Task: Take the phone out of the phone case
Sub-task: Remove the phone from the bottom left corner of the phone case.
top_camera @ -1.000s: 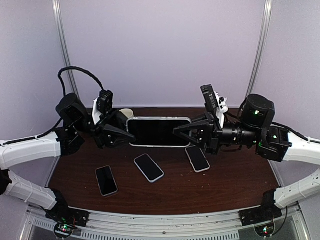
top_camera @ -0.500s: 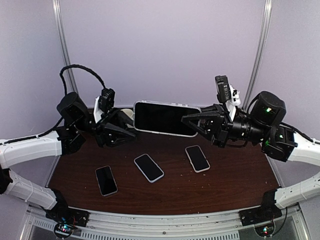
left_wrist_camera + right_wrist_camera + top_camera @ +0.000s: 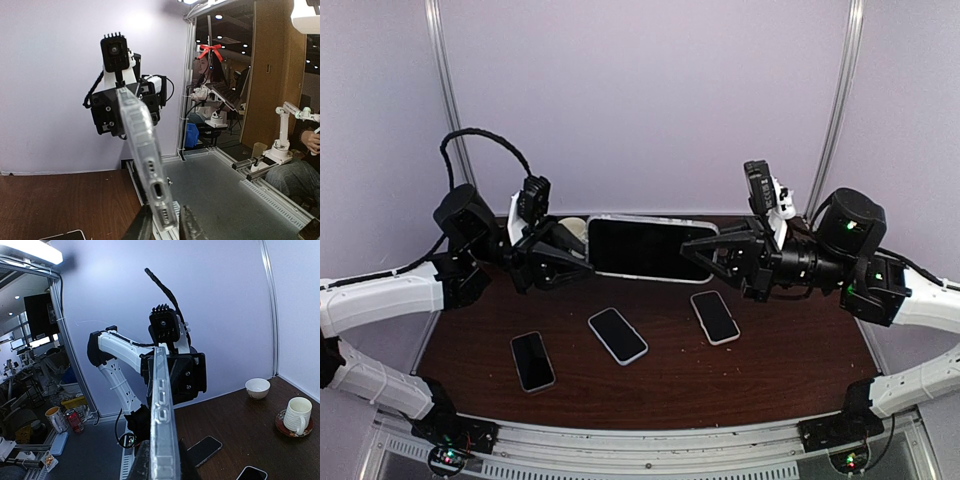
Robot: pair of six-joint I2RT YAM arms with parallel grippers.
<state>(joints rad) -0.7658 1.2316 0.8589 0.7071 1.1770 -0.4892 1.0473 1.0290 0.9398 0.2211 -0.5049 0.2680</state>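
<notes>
A phone in a clear phone case [image 3: 650,248] hangs in the air above the far part of the table, screen towards the top camera. My right gripper [image 3: 692,250] is shut on its right end. In the right wrist view the case's edge [image 3: 161,405] runs straight up from between the fingers [image 3: 141,462]. My left gripper [image 3: 584,264] is at the case's left end. In the left wrist view the case's port end [image 3: 156,192] sits between the fingers [image 3: 142,227], with a thin gap on the right side, so the jaws straddle it loosely.
Three bare phones lie on the brown table: left [image 3: 533,361], middle [image 3: 617,335], right [image 3: 715,317]. A white mug [image 3: 573,229] stands behind the left gripper. The right wrist view shows a white bowl [image 3: 258,388] and a mug on a saucer [image 3: 298,415].
The right gripper lifted the cased phone a little, up and to the right, away from the left jaws. It has now come down and left a little, with its end between the left fingers.
</notes>
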